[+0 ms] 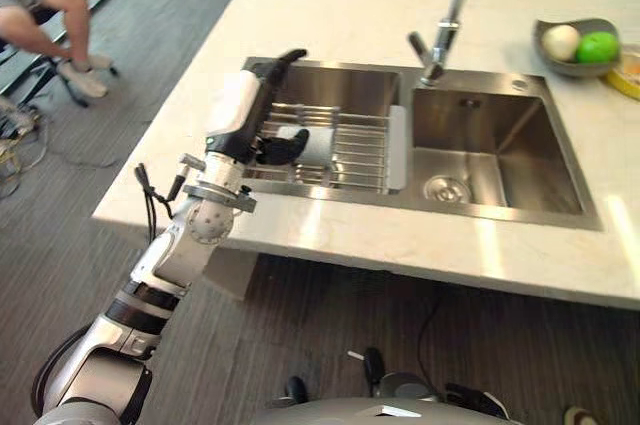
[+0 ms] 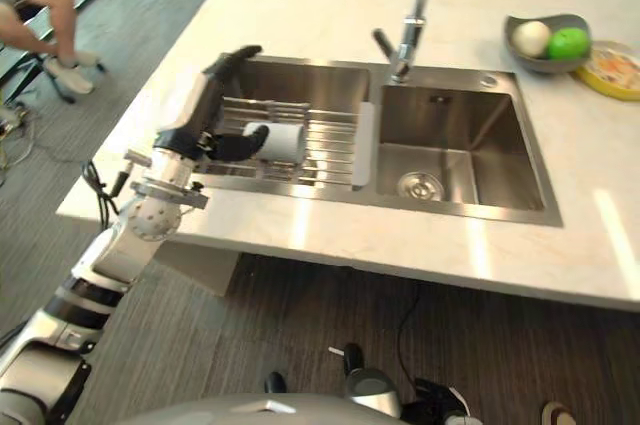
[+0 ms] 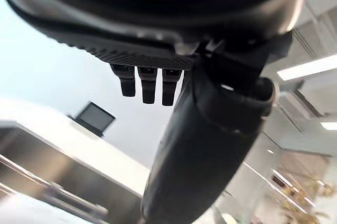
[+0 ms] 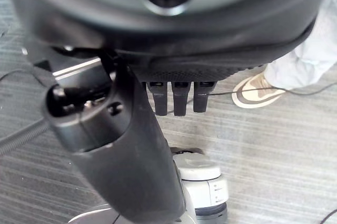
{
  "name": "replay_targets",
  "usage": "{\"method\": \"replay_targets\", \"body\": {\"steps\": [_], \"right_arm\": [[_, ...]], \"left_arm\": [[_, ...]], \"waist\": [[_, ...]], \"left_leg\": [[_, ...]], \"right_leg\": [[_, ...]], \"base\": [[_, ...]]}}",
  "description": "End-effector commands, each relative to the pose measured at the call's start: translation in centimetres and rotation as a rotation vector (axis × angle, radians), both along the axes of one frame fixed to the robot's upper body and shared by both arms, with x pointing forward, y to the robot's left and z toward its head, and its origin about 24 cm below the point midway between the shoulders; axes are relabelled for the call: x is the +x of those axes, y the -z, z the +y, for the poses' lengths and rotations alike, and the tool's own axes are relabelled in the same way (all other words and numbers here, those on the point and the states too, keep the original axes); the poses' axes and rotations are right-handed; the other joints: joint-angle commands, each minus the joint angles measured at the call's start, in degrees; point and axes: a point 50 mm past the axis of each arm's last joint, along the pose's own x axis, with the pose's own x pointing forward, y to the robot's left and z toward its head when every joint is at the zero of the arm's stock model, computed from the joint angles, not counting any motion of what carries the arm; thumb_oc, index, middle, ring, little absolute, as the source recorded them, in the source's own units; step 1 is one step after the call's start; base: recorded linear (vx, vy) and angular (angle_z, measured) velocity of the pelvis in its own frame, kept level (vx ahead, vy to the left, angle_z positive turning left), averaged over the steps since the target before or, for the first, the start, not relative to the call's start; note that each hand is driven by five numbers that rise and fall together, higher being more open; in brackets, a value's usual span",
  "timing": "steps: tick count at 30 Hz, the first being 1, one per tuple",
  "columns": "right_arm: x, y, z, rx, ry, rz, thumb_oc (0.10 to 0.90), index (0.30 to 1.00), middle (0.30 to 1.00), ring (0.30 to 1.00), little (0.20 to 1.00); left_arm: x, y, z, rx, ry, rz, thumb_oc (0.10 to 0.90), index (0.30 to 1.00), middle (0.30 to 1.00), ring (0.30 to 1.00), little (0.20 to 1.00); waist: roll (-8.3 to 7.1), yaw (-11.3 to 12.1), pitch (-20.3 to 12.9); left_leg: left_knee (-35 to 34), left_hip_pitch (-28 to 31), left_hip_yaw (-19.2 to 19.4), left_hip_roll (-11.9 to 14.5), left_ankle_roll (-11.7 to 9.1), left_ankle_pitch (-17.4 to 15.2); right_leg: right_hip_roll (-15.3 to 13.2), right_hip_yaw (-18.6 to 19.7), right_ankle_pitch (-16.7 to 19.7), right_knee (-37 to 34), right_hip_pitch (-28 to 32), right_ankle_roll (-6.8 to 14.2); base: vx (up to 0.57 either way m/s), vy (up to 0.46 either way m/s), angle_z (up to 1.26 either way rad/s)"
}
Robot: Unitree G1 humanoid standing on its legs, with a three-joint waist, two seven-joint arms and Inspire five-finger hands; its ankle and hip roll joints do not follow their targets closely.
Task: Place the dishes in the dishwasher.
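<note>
A white cup lies on its side on the wire rack in the left basin of the steel sink. My left hand is raised over the basin's left side, open, with its fingers straight and pointing toward the far rim. Its thumb reaches toward the cup, and I cannot tell whether they touch. In the left wrist view the left hand holds nothing. My right hand hangs open above the floor.
A faucet rises behind the divider between the basins. A grey bowl with two fruits and a yellow plate sit at the counter's far right. A person sits at the far left, and a shoe is on the floor near my right hand.
</note>
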Motion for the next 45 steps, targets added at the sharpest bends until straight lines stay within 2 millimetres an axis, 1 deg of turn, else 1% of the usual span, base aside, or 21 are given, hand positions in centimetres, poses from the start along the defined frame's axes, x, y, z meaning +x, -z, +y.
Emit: {"method": "replay_targets", "body": {"steps": [1,2,3,4,7,8,11,12,15,19,23,24,27,29,31,32,35,38,41,44,45], "right_arm": [[0.9,-0.1,0.0,0.033,0.055,-0.046,0.8,0.9,0.9,0.9,0.9],[0.9,-0.1,0.0,0.034,0.057,-0.047,0.8,0.9,0.9,0.9,0.9],[0.4,0.0,-0.2,0.035,0.082,-0.031,0.8,0.9,0.9,0.9,0.9],[0.3,0.0,-0.2,0.036,0.097,-0.03,0.8,0.9,0.9,0.9,0.9],[-0.3,0.2,-0.3,0.038,0.124,-0.01,0.8,0.9,0.9,0.9,0.9],[-1.1,0.3,-0.4,0.039,0.152,0.015,0.8,0.9,0.9,0.9,0.9],[-1.9,0.5,-0.4,0.042,0.167,0.041,0.8,0.9,0.9,0.9,0.9],[-2.6,0.5,-0.5,0.041,0.182,0.071,0.8,0.9,0.9,0.9,0.9],[-3.2,0.6,-0.5,0.052,0.186,0.086,0.8,0.9,0.9,0.9,0.9],[-2.7,0.6,-0.4,0.055,0.178,0.08,0.8,0.9,0.9,0.9,0.9],[-0.9,0.4,-0.5,0.055,0.159,0.041,0.8,0.9,0.9,0.9,0.9],[-0.1,0.3,-0.4,0.054,0.142,0.026,0.8,0.9,0.9,0.9,0.9],[0.2,0.3,-0.3,0.06,0.133,0.018,0.8,0.9,0.9,0.9,0.9],[0.7,0.2,-0.1,0.065,0.121,0.003,0.8,0.9,0.9,0.9,0.9],[0.6,0.3,-0.1,0.065,0.118,0.006,0.8,0.9,0.9,0.9,0.9],[0.4,0.3,-0.2,0.065,0.117,0.014,0.8,0.9,0.9,0.9,0.9],[-0.1,0.4,-0.2,0.063,0.125,0.03,0.8,0.9,0.9,0.9,0.9],[-0.6,0.4,-0.4,0.056,0.135,0.044,0.8,0.9,0.9,0.9,0.9],[-1.6,0.5,-0.8,0.042,0.16,0.076,0.8,0.9,0.9,0.9,0.9],[-1.8,0.5,-0.9,0.04,0.164,0.082,0.8,0.9,0.9,0.9,0.9],[-1.9,0.5,-0.9,0.037,0.166,0.088,0.8,0.9,0.9,0.9,0.9]], "left_arm": [[1.7,-4.1,1.5,0.003,-0.066,-0.139,0.8,0.9,0.9,0.9,0.9],[1.8,-4.2,1.4,0.003,-0.065,-0.141,0.8,0.9,0.9,0.9,0.9],[2.4,-4.2,1.9,0.13,-0.115,-0.148,0.8,0.9,0.9,0.9,0.9],[2.7,-4.2,1.8,0.193,-0.123,-0.149,0.8,0.9,0.9,0.9,0.9],[2.9,-4.2,2.0,0.23,-0.136,-0.136,0.8,0.9,0.9,0.9,0.9],[3.0,-4.1,2.2,0.264,-0.144,-0.128,0.8,0.9,0.9,0.9,0.9],[3.1,-3.7,2.0,0.257,-0.127,-0.089,0.8,0.9,0.9,0.9,0.9],[3.0,-3.1,1.8,0.194,-0.08,-0.012,0.8,0.9,0.9,0.9,0.9],[2.9,-2.5,1.5,0.144,-0.031,0.051,0.8,0.9,0.9,0.9,0.9],[3.2,-1.8,1.0,0.113,-0.002,0.102,0.8,0.9,0.9,0.9,0.9],[3.8,-0.6,0.6,0.07,0.016,0.201,0.8,0.9,0.9,0.9,0.9],[4.4,-0.4,0.7,0.062,0.003,0.23,0.8,0.9,0.9,0.9,0.9],[4.7,-0.5,0.7,0.071,-0.009,0.23,0.8,0.9,0.9,0.9,0.9],[5.3,-1.0,0.7,0.118,-0.038,0.21,0.8,0.9,0.9,0.9,0.9],[5.5,-1.3,0.7,0.143,-0.047,0.195,0.8,0.9,0.9,0.9,0.9],[5.7,-2.1,0.6,0.205,-0.062,0.156,0.8,0.9,0.9,0.9,0.9],[5.8,-2.7,0.5,0.266,-0.083,0.108,0.8,0.9,0.9,0.9,0.9],[6.0,-2.9,0.5,0.306,-0.096,0.087,0.8,0.9,0.9,0.9,0.9],[6.2,-2.9,0.3,0.325,-0.097,0.093,0.8,0.9,0.9,0.9,0.9],[6.3,-2.9,0.2,0.33,-0.102,0.092,0.8,0.9,0.9,0.9,0.9],[6.8,-2.8,0.4,0.339,-0.127,0.107,0.8,0.9,0.9,0.9,0.9]], "waist": [[-1.94,1.76,-1.45],[-1.97,1.98,-1.41],[-1.71,1.32,-1.42],[-1.67,1.13,-1.3],[-1.67,1.05,-1.13],[-1.63,0.8,-1.0],[-1.62,0.74,-0.95],[-1.43,0.77,-0.88],[-1.08,0.82,-0.91],[-0.85,1.09,-1.15],[-0.44,1.45,-1.51],[-0.3,1.6,-1.76],[-0.24,1.61,-1.79],[-0.23,1.79,-1.89],[-0.22,1.78,-1.88],[-0.3,1.71,-1.85],[-0.42,1.67,-1.75],[-0.51,1.59,-1.64],[-0.57,1.43,-1.56],[-0.58,1.44,-1.49],[-0.59,1.24,-1.48]], "left_leg": [[0.17,1.73,2.46,5.58,-3.07,-4.18],[0.17,1.77,2.6,5.56,-3.06,-4.22],[0.17,1.95,3.27,5.48,-2.98,-4.36],[0.17,2.06,3.7,5.39,-2.92,-4.48],[0.17,2.22,4.65,5.22,-2.81,-4.71],[0.17,2.35,5.21,5.05,-2.74,-4.9],[0.17,2.61,5.75,4.9,-2.62,-5.08],[0.17,2.7,5.73,4.65,-2.5,-5.17],[0.17,3.02,5.28,4.27,-2.31,-5.35],[0.17,3.01,4.31,4.09,-2.2,-5.41],[0.17,2.96,3.05,3.85,-2.12,-5.36],[0.17,3.06,2.78,3.76,-2.08,-5.36],[0.17,3.09,2.64,3.74,-2.1,-5.35],[0.17,3.01,2.1,3.81,-2.1,-5.23],[0.17,3.0,2.03,3.82,-2.13,-5.18],[0.17,2.93,1.93,3.91,-2.18,-5.19],[0.17,2.83,1.83,3.99,-2.24,-5.2],[0.17,2.72,1.75,4.0,-2.27,-5.18],[0.17,2.62,1.85,4.02,-2.3,-5.17],[0.17,2.62,1.91,4.02,-2.31,-5.16],[0.17,2.63,2.04,3.94,-2.29,-5.18]], "right_leg": [[-5.51,0.02,-1.24,0.84,1.02,8.6],[-5.5,0.16,-1.23,0.84,0.98,8.61],[-5.47,0.73,-0.96,0.84,0.6,8.88],[-5.46,1.06,-0.78,0.84,0.38,9.09],[-5.58,1.61,-0.35,0.84,-0.18,9.41],[-5.7,2.03,-0.11,0.84,-0.51,9.67],[-5.9,2.34,0.05,0.84,-0.69,9.83],[-6.13,2.29,0.09,0.84,-0.58,9.95],[-6.53,1.88,-0.06,0.84,-0.01,9.94],[-6.89,0.82,-0.5,0.84,0.88,9.72],[-7.17,-0.36,-0.95,0.84,1.9,9.4],[-7.22,-0.7,-1.09,0.84,2.31,9.25],[-7.27,-0.89,-1.12,0.84,2.43,9.2],[-7.31,-1.38,-1.42,0.84,2.75,8.95],[-7.3,-1.49,-1.47,0.84,2.85,8.92],[-7.26,-1.62,-1.54,0.84,2.87,8.8],[-7.24,-1.81,-1.61,0.84,2.89,8.78],[-7.2,-1.87,-1.66,0.84,2.88,8.8],[-7.18,-1.8,-1.68,0.84,2.82,8.81],[-7.17,-1.79,-1.71,0.84,2.82,8.81],[-7.15,-1.71,-1.71,0.84,2.82,8.81]], "base": [[0.01,0.026,-0.37],[0.0,0.03,-0.3],[-0.01,0.029,-0.25],[-0.01,0.038,-0.14],[-0.01,0.033,-0.15],[0.0,0.036,-0.25],[0.0,0.033,-0.13],[0.0,0.051,-0.16],[0.01,0.026,-0.08],[0.0,0.0,0.02],[0.02,-0.003,0.23],[0.02,-0.007,0.17],[0.01,-0.009,0.14],[0.01,-0.022,0.04],[0.0,0.0,0.0],[0.0,0.0,0.0],[0.0,-0.019,0.04],[0.0,0.0,0.0],[0.0,0.0,0.0],[0.0,0.0,0.0],[0.0,0.0,0.0]]}}
